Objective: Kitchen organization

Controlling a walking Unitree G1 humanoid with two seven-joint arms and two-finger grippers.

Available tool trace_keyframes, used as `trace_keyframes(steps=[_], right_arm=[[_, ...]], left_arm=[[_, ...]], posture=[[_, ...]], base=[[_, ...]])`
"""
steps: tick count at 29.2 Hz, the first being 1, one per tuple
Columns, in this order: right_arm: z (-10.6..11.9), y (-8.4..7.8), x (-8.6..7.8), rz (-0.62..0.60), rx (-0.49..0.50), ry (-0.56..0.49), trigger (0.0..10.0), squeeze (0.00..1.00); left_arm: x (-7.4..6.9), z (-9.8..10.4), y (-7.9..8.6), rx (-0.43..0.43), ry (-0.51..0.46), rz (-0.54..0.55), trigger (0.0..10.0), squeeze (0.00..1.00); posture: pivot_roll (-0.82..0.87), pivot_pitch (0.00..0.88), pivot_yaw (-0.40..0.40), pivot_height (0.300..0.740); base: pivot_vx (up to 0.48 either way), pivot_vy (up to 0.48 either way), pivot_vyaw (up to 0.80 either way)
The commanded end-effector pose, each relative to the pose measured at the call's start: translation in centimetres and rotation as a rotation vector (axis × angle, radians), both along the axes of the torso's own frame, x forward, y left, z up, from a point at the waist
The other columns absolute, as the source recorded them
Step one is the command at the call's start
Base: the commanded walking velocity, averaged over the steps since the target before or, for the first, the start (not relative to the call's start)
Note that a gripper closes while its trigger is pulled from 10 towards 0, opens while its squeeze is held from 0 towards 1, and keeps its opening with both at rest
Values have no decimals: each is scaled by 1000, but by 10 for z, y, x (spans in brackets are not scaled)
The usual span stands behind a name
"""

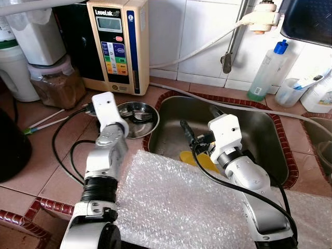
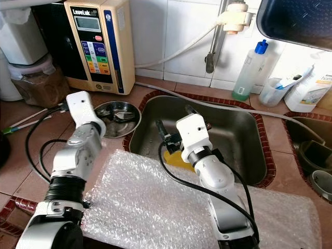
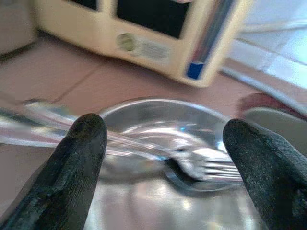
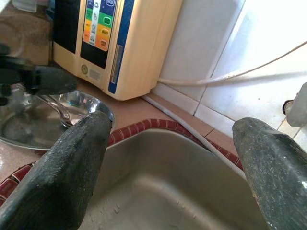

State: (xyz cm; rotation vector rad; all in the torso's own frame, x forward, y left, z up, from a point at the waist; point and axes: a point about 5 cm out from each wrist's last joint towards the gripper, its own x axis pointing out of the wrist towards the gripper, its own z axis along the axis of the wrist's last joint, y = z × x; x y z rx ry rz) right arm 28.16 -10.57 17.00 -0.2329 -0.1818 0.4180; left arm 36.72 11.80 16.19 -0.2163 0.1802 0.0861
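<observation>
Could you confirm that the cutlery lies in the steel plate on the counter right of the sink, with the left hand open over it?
Nearly right: the plate with the cutlery sits left of the sink, not right, as the left eye view shows. The left hand is indeed open over it.

The 2 eye views look forward and down from the head at the sink (image 1: 228, 124) and counter. The left wrist camera sits close over the steel plate (image 3: 163, 139), facing the ionizer (image 3: 158, 28). The right wrist camera looks across the sink toward the same plate and ionizer.
</observation>
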Motion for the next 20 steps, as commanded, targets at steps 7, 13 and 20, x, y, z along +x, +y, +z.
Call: trace_keyframes(steps=[7,13,20], right_arm=[[-3,2,1,8,-17,7,10000,0],[-4,3,2,16,-26,12,10000,0],[-5,4,3,17,-32,14,10000,0]], left_arm=[[1,2,-16,-34,60,-69,10000,0],[1,-5,-16,-90,164,-49,10000,0],[-1,-7,-14,-109,237,-29,10000,0]], posture=[[32,0,21,740],[37,0,18,740],[45,0,23,740]], base=[[0,0,0],[0,0,0],[0,0,0]])
